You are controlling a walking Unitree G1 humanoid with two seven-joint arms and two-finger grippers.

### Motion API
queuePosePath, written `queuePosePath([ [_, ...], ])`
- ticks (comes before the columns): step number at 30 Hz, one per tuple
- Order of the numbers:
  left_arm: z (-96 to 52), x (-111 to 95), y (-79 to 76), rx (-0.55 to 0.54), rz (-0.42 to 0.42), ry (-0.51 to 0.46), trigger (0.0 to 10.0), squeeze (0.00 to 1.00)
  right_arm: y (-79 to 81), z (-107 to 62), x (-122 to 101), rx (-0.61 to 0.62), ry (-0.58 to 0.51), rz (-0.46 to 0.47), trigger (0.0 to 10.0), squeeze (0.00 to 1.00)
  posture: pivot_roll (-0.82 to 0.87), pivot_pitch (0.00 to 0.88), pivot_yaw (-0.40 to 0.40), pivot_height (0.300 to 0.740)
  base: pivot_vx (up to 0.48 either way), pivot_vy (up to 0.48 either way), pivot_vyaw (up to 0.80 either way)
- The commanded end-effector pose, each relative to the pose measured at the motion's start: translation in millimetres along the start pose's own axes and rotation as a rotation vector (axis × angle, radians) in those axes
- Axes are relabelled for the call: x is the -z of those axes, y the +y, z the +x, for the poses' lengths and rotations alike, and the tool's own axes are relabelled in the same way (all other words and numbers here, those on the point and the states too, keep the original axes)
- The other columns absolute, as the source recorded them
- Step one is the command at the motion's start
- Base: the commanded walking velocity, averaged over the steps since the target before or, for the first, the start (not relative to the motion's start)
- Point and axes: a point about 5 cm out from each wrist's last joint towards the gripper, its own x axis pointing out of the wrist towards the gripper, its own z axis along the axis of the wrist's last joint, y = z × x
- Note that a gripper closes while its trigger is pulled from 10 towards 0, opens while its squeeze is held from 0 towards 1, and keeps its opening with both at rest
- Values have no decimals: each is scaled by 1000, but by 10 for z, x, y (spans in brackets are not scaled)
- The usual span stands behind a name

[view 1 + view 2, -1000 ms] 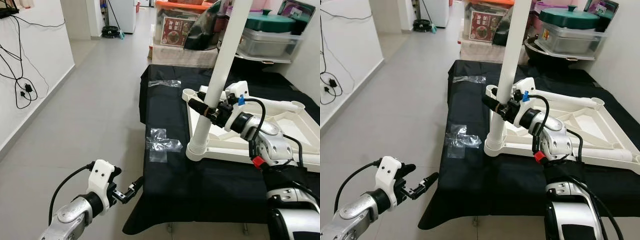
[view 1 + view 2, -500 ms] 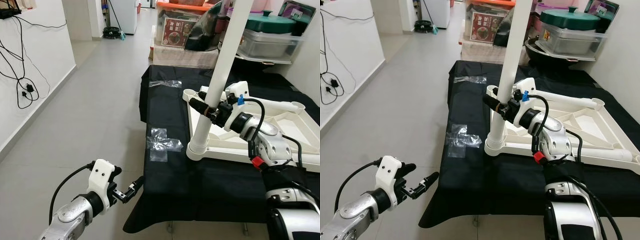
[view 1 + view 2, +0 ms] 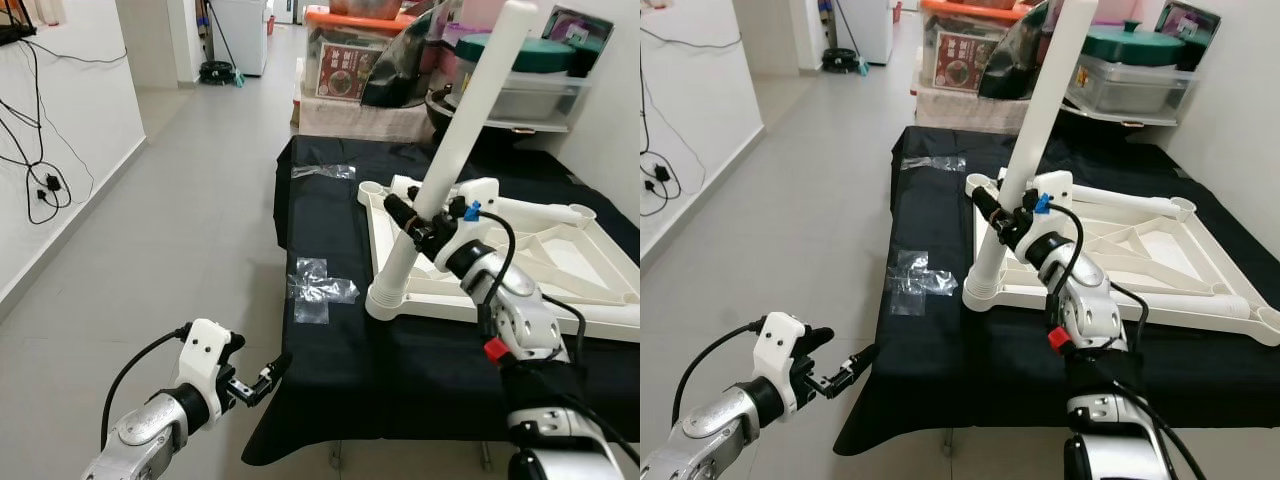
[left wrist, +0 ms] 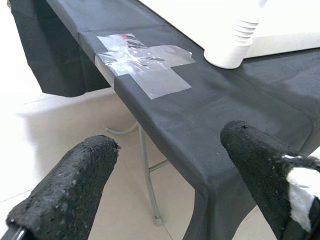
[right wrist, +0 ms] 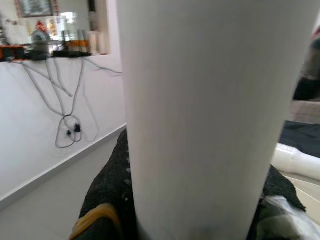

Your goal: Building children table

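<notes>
A white table leg (image 3: 455, 155) and white table frame (image 3: 560, 255) sit on a surface draped in black cloth (image 3: 330, 340). Clear tape strips are stuck to the cloth. The floor (image 3: 170, 230) is pale grey tile. Both robot arms are silver with black fingers.

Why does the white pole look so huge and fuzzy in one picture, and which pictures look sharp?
In the right wrist view the white table leg is huge and soft because the camera sits right against it, with the right gripper clamped around it. Both eye views are sharp and evenly lit. In the left wrist view the left gripper's fingers blur up close, while the clear tape strips catch glare.
</notes>
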Motion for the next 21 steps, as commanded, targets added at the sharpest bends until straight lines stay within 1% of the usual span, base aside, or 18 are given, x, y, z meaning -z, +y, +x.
queuePosePath([
  [1, 13, 39, -10, 0, -9, 9, 10000, 0, 10, -86, 343, 61, 165, 19, 0, 0, 21, 0, -87, 740, 0, 0, 0],
  [2, 15, 40, -10, -1, -10, 9, 10000, 0, 42, -88, 381, 93, 181, 20, 0, 0, 20, 0, -88, 740, 0, 0, 0],
  [4, 15, 40, -10, -1, -10, 9, 10000, 0, 42, -88, 381, 93, 181, 20, 0, 0, 20, 0, -88, 740, 0, 0, 0],
  [5, 19, 41, -11, -2, -10, 8, 10000, 0, 72, -86, 421, 121, 196, 19, 0, 0, 19, 0, -91, 740, 0, 0, 0],
  [8, 25, 39, -12, -2, -11, 6, 10000, 0, 108, -91, 476, 146, 225, 12, 0, 0, 22, 0, -93, 740, 0, 0, 0],
  [9, 32, 40, -14, -3, -12, 4, 10000, 0, 180, -95, 601, 202, 284, 5, 0, 0, 20, 0, -96, 740, 0, 0, 0],
  [11, 35, 41, -15, -5, -13, 4, 10000, 0, 231, -87, 672, 235, 320, 2, 0, 0, 21, 0, -97, 740, 0, 0, 0],
  [18, 38, 42, -18, -7, -15, 2, 10000, 0, 302, -81, 740, 288, 356, -6, 0, 0, 25, 0, -103, 740, 0, 0, 0],
  [20, 40, 45, -20, -9, -17, 1, 10000, 0, 316, -97, 815, 363, 381, 23, 0, 0, 24, 0, -106, 740, 0, 0, 0],
  [21, 40, 45, -20, -9, -17, 1, 10000, 0, 316, -97, 815, 363, 381, 23, 0, 0, 24, 0, -106, 740, 0, 0, 0],
])
